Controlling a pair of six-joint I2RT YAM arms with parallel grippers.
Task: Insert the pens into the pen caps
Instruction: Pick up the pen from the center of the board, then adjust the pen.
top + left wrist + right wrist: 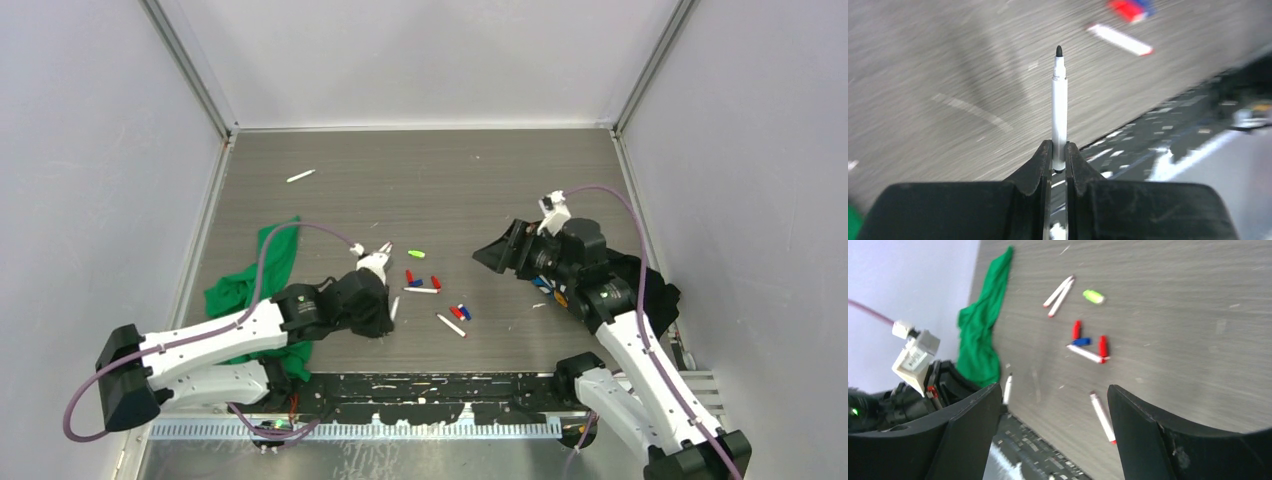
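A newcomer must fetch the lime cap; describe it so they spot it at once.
Start at the green cloth on the left side of the table and look right to the red and blue caps mid-table. The lime cap lies just beyond them, toward the far edge. It is the only lime-green piece; its neighbours are red, blue or white.

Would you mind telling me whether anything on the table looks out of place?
One pen lies alone toward the far left, well apart from the other pens and caps mid-table; a green cloth lies crumpled at the left side.
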